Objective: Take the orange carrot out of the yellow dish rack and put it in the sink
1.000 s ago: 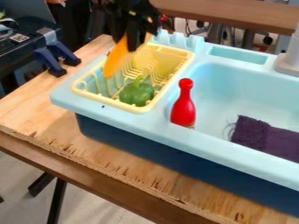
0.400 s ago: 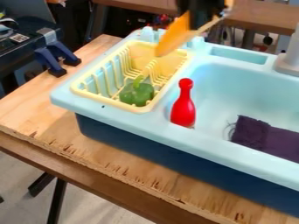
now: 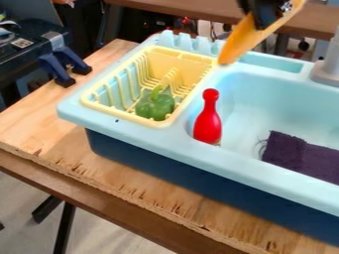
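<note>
Looks like the grabbing's done but not the putting down: the long orange thing (image 3: 242, 43) is gripped in the pincer (image 3: 262, 20) by the sink's (image 3: 155, 134) back edge, with the green pepper (image 3: 156, 105) nestled in the yellow rack (image 3: 179, 57).

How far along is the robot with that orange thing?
Pickup looks done: the gripper holds the orange piece near the back of the blue sink. Setting it down seems left. The green pepper sits in the yellow rack; whether that is finished work, I can't tell.
</note>
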### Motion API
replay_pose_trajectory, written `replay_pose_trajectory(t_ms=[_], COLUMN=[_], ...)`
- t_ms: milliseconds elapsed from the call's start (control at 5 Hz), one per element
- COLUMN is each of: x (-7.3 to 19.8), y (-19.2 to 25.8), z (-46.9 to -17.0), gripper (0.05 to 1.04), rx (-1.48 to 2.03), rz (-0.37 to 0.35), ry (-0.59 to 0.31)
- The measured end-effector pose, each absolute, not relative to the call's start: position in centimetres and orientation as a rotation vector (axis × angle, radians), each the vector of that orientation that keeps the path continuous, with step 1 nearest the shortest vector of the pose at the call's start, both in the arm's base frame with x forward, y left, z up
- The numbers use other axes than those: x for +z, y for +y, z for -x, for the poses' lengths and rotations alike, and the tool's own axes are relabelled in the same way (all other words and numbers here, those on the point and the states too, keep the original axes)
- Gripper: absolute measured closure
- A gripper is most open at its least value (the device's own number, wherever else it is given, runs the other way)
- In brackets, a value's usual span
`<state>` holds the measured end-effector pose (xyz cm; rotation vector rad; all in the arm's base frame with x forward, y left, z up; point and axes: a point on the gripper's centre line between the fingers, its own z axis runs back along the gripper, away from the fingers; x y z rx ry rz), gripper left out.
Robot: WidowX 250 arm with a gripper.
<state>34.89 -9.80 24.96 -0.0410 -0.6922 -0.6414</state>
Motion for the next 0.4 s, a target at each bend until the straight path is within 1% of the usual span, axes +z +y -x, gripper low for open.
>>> replay_pose_trajectory(t_ms=[200, 400], x=[25.1, 22.8], y=[-8.9, -8.2], z=[-35.8, -36.3], gripper=[0.693, 0.693], rx=[-0.608, -0.620], rz=[0.097, 0.091], ry=[-0.752, -0.671])
